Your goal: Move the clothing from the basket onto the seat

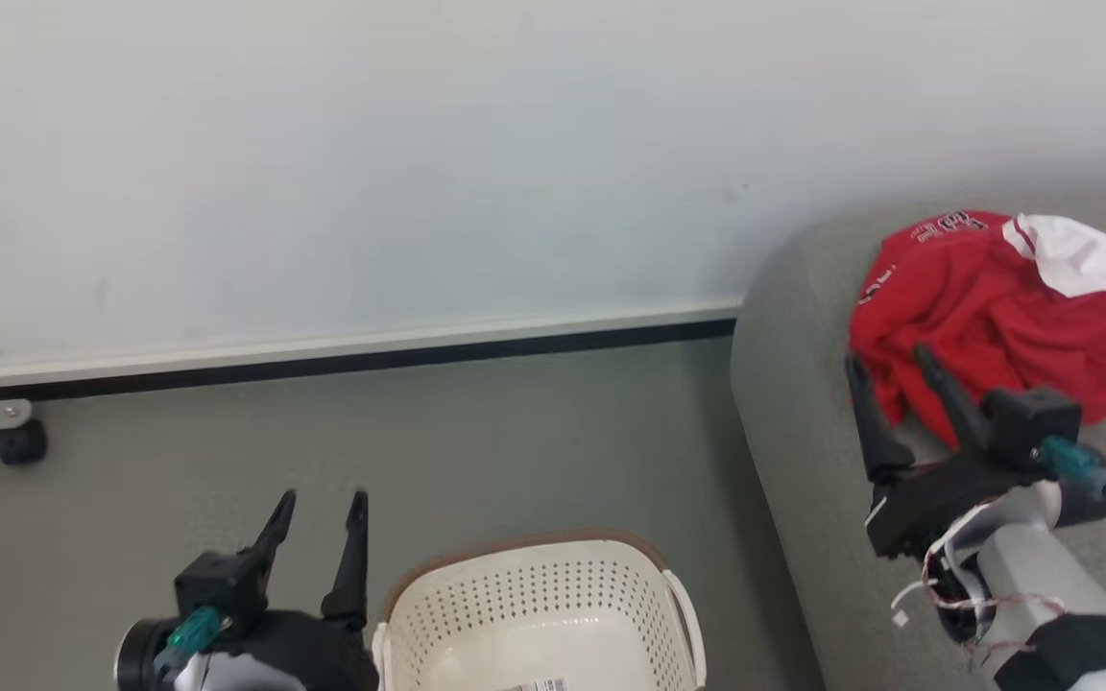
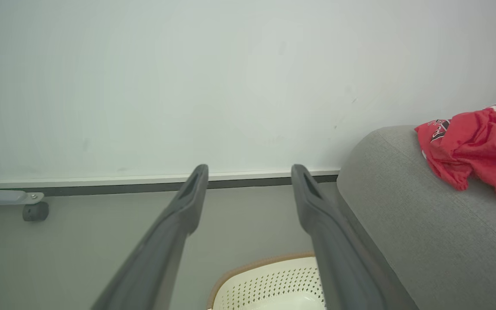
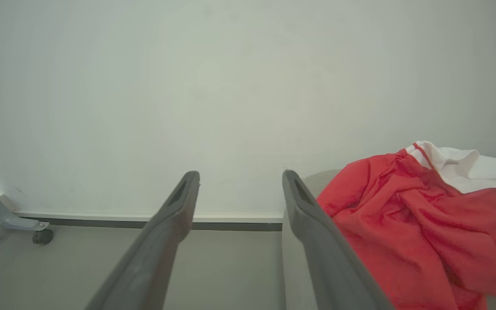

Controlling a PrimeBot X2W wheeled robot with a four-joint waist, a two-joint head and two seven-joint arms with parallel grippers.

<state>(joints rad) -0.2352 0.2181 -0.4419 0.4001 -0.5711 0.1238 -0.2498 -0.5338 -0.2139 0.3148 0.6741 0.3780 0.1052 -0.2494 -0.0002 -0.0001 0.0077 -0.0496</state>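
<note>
The red clothing lies crumpled in one heap on the grey seat at the right, a white panel folded over its top; how many garments the heap holds cannot be told. The heap also shows in the left wrist view as red clothing on the seat, and in the right wrist view as clothing. My right gripper stands open over the seat's near edge, just left of the heap, holding nothing. The cream basket sits on the floor at bottom centre, no red fabric visible inside. My left gripper is open beside its left rim.
A pale wall with a dark baseboard runs behind. A grey frame on a black caster wheel stands at the far left. Grey floor lies between basket, wall and seat. A white label shows in the basket's bottom.
</note>
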